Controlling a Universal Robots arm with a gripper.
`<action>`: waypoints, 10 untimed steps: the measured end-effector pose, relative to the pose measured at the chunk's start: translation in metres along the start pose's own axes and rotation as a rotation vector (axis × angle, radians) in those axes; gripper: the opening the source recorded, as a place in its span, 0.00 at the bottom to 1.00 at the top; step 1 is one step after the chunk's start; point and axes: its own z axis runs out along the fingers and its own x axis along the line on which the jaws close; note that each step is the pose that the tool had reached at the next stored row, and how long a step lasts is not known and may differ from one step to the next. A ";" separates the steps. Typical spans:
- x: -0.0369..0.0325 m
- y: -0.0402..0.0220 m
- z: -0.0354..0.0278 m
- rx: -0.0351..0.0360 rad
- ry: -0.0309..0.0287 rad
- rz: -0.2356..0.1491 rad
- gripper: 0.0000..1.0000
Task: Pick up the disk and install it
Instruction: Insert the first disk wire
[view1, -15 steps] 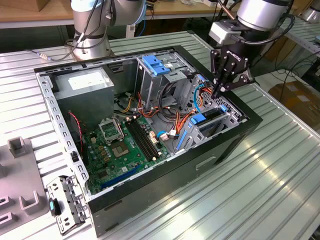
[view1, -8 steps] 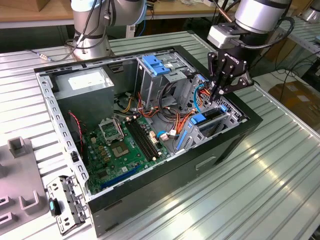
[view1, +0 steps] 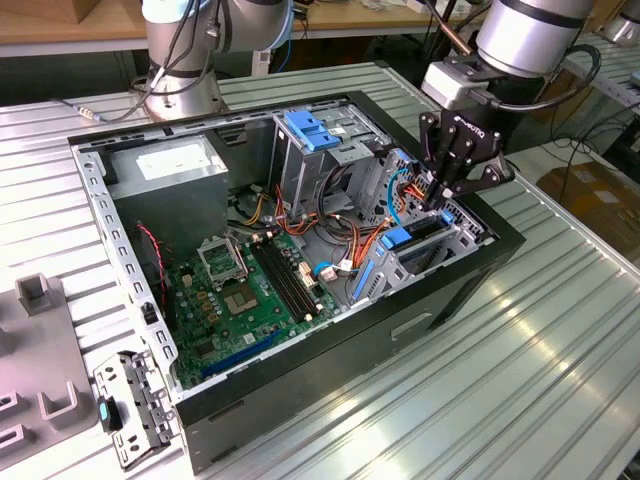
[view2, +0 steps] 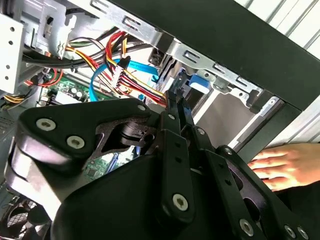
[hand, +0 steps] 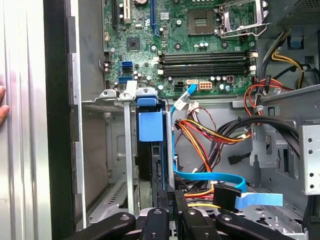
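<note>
Gripper pinched shut on the thin rear edge of the disk, judging from both wrist views. Held on edge in the drive bay at the front corner of the open computer case, blue rails in the slot, probably to run straight in beside the blue SATA cable. Case laid on its side on a ribbed metal table, interior facing up for access. A person's hand resting just outside the case wall. Workbenches behind.
</note>
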 end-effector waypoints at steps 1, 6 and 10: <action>0.0009 0.0006 0.0004 0.0003 0.0001 -0.002 0.17; 0.0017 0.0033 0.0020 0.0043 0.0007 -0.033 0.17; 0.0026 0.0038 0.0035 0.0072 0.0010 -0.064 0.17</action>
